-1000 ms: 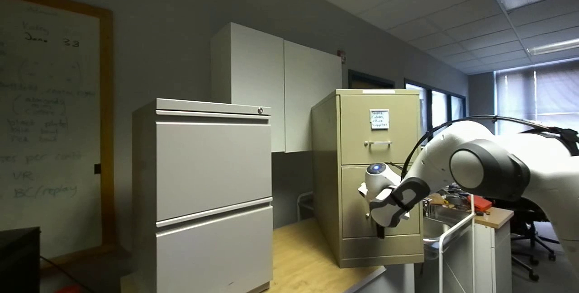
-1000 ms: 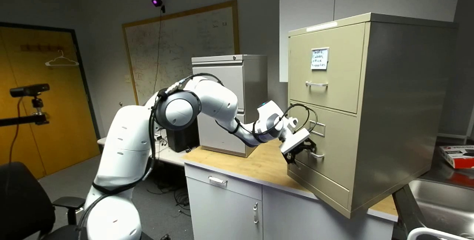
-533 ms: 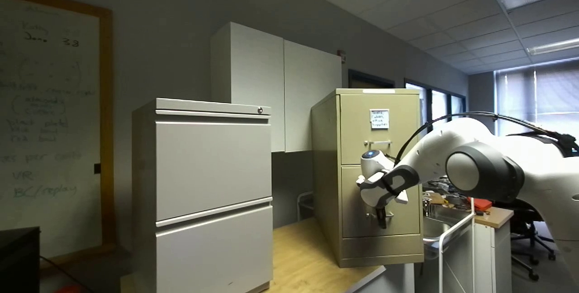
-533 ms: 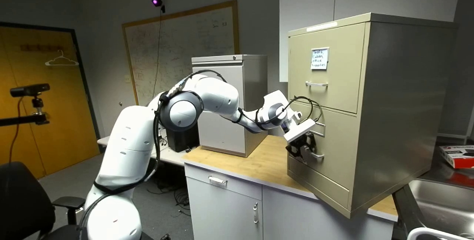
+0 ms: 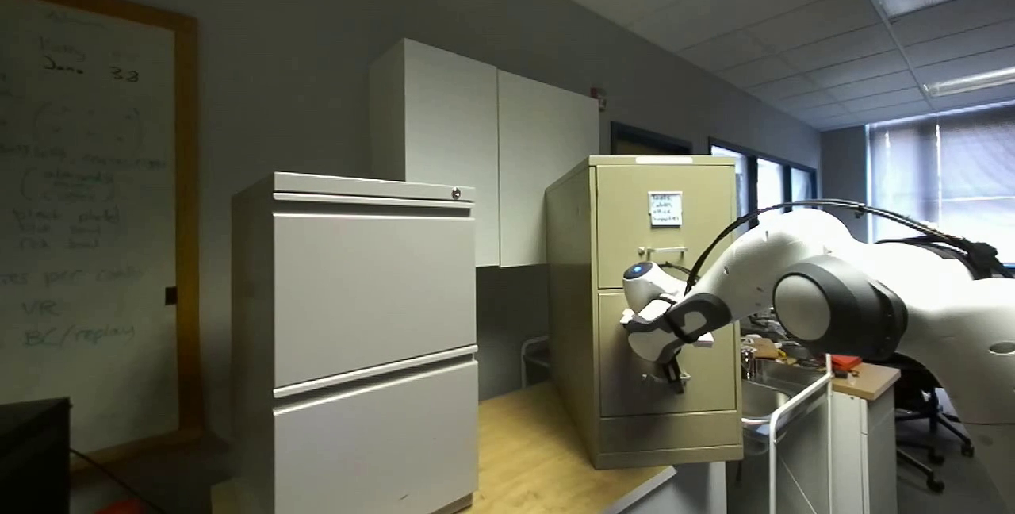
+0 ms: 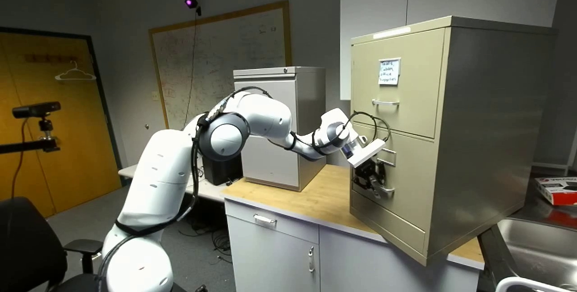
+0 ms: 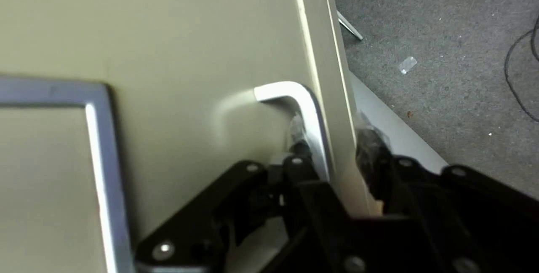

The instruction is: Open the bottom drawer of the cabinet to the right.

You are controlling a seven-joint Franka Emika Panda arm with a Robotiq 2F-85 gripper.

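The tan cabinet [image 6: 491,125] shows in both exterior views. Its bottom drawer [image 6: 414,179], with a bar handle and a label frame, sits flush with the cabinet front; a plain base panel runs below. In the wrist view the silver handle [image 7: 312,123] passes between the fingers of my gripper [image 7: 330,134]. One finger [image 7: 298,142] is on the inner side of the bar, close against it, though contact is unclear. A visible gap separates the opposite finger [image 7: 372,155] from the bar, so the gripper is partly open around it. The arm covers part of the drawer front.
A light-grey two-drawer cabinet [image 5: 373,300] stands on the wooden counter [image 6: 288,197] beside the tan one. A metal sink [image 6: 536,247] lies on the tan cabinet's far side. White wall cupboards [image 5: 452,141] hang behind. A black chair [image 6: 27,238] is near the arm's base.
My gripper has risen and moved in to the bottom drawer's handle, and its jaws have drawn closer together around the bar. The drawer and cabinet have not moved.
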